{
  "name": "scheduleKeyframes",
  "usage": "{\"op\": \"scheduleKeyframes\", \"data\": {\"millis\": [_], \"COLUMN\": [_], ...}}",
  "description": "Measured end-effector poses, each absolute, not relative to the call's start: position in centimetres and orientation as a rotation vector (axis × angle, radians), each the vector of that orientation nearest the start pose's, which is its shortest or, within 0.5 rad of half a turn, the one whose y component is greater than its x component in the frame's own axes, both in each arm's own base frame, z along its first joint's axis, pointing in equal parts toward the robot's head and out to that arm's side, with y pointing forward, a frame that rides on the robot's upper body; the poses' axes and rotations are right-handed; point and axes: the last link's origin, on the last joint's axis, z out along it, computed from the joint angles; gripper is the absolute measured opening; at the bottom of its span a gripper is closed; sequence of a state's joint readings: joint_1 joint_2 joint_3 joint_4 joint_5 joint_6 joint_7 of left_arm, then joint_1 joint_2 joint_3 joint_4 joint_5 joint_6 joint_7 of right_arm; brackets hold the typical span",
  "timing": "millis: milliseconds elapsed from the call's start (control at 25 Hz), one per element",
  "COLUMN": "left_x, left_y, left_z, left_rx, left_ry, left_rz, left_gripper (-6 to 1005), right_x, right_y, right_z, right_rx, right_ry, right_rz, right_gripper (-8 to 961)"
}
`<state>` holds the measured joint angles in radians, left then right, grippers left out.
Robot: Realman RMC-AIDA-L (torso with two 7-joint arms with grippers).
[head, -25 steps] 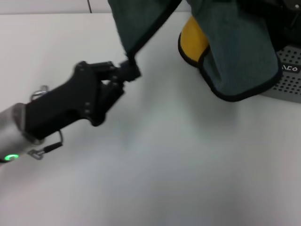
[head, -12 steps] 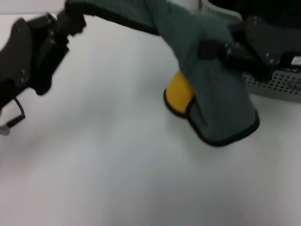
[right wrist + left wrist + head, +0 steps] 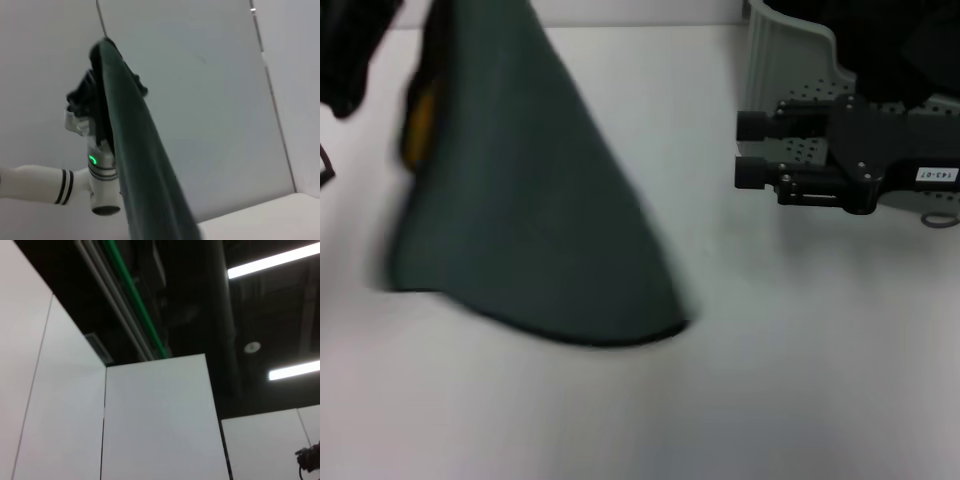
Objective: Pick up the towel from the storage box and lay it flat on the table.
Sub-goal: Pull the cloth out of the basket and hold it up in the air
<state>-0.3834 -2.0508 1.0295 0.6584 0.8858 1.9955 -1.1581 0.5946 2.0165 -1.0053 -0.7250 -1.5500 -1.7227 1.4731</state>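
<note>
The table is a big white flat top, and most of it is bare. The towel hangs over the far left part of the table, with its dark green side showing, a bit of yellow along its left edge and a thin black rim at the bottom. Its low edge is close to the table; whether it touches I cannot tell. It hangs from its top, up where the left gripper is, at the far left corner of the table. That arm is lifted high, with its wrist tipped up toward the ceiling. The claw's tips are hidden, so I cannot tell how it holds the towel. The storage box sits at the far right of the table, grey-green with little dots. The right gripper is in front of the box, lying level and pointing left toward the towel. Its two black fingers are apart and hold nothing, well away from the towel.
</note>
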Motion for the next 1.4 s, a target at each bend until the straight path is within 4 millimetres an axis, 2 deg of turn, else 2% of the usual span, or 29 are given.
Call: {"op": "scheduleKeyframes", "data": {"millis": [240, 400, 680, 880, 1080, 1400], "left_x": [-18.2, -17.2, -16.0, -15.6, -15.2, -14.6], "left_y": [29.6, 30.6, 31.8, 32.5, 32.4, 32.1], "left_z": [10.4, 10.8, 10.8, 10.8, 10.8, 10.3], "left_rx": [-2.128, -2.125, -2.068, -2.041, -2.028, -2.036], "left_ry": [0.082, 0.089, 0.081, 0.067, 0.067, 0.071], "left_rz": [-1.892, -1.875, -1.829, -1.831, -1.869, -1.918], "left_gripper": [16, 16, 16, 17, 17, 17], "right_x": [17.1, 16.8, 15.9, 15.1, 14.0, 12.0], "right_y": [32.8, 32.3, 30.5, 30.4, 32.4, 37.4], "right_z": [2.9, 2.7, 1.3, -0.1, -2.1, -1.8], "right_rx": [-2.892, -2.904, -2.983, -3.011, -2.939, -2.689], "right_ry": [0.227, 0.168, -0.023, -0.064, -0.060, -0.072], "right_rz": [1.156, 1.199, 1.250, 1.251, 1.126, 1.036], "right_gripper": [671, 726, 821, 815, 813, 814]}}
